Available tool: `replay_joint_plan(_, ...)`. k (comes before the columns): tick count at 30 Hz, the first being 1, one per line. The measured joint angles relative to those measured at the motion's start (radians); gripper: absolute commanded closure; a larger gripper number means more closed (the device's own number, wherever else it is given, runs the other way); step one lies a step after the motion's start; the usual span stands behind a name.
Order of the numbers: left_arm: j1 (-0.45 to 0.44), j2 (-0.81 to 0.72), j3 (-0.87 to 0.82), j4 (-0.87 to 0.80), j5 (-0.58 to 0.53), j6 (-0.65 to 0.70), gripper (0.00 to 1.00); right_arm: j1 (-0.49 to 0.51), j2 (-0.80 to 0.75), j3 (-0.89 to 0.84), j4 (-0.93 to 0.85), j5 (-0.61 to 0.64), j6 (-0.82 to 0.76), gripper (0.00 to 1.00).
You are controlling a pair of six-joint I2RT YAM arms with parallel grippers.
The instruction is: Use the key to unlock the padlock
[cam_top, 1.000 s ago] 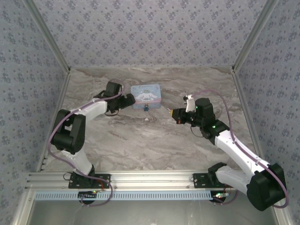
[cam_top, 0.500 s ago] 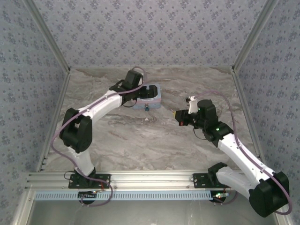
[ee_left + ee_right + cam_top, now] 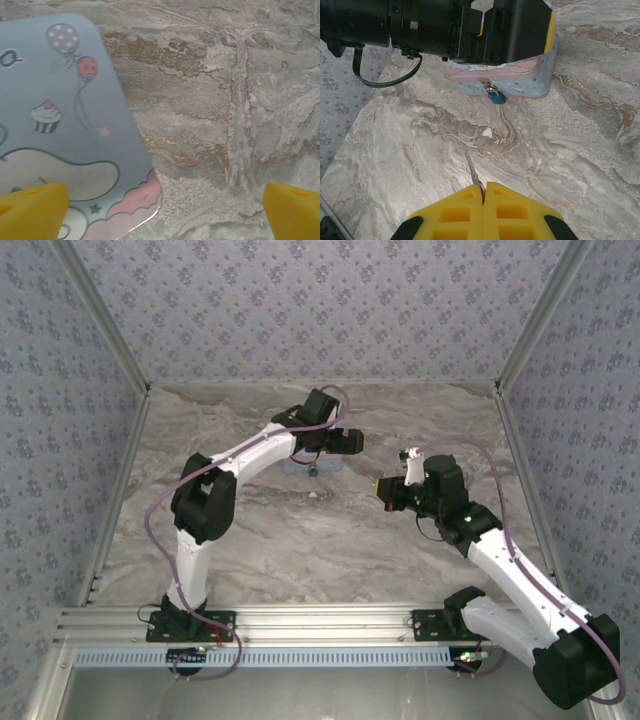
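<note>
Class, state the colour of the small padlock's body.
Blue-teal: the padlock shows best in the right wrist view.

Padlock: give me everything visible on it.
The padlock is tiny: blue-teal body, thin silver shackle, metallic-looking. Its shackle hooks through the clasp on the front wall of the light-blue cartoon tin, and the body hangs tilted, down by the marble table. Nothing else touches it.

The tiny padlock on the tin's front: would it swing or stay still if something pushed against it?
Probably swings: the padlock hangs by a thin shackle on the front of the tin, its body seemingly free. It is likely light, being far smaller than the tin. Its smooth body may slip aside under the key.
</note>
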Motion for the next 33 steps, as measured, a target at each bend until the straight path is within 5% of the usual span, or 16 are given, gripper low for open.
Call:
replay_joint_plan(16,-0.023,0.061,0.072,-0.033,-0.006,0.026,0.01,0.000,-0.011,0.001,-0.011,0.000,-0.007,0.97)
replay_joint_plan(33,-0.098,-0.051,-0.102,0.024,0.006,0.014,0.00,-0.052,-0.084,0.028,-0.084,0.007,-0.023,0.96)
